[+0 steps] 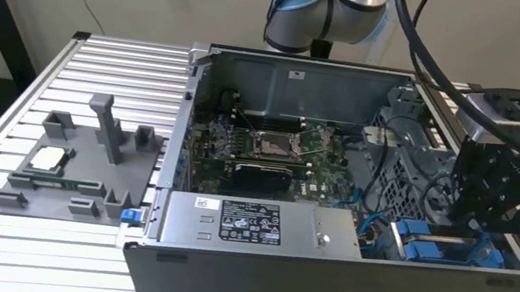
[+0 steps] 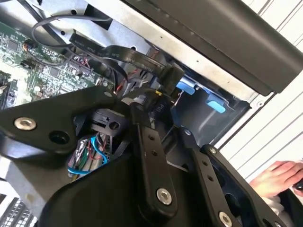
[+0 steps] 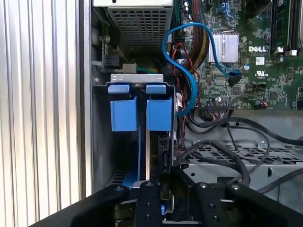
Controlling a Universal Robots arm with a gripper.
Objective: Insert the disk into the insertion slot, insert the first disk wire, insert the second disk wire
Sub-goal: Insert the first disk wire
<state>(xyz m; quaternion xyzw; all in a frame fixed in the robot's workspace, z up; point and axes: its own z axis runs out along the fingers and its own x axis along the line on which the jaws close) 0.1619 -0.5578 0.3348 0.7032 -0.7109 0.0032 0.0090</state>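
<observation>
The disk (image 3: 157, 113) sits in its slot at the case (image 1: 271, 291) corner, with the gripper (image 1: 487, 221) close over it; the jaws stand part open. Loose wires (image 3: 222, 146) crowd just beside it, so a tilted plug may jam, or a wire may snag.

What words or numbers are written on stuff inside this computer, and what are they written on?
Black label on the silver power-supply box: many lines of print, too small to make out.
Green motherboard: one short white brand word in capitals; the small white stickers below it are too small to make out.
Flat black cable: a row of white letters along it, too small to make out.
</observation>
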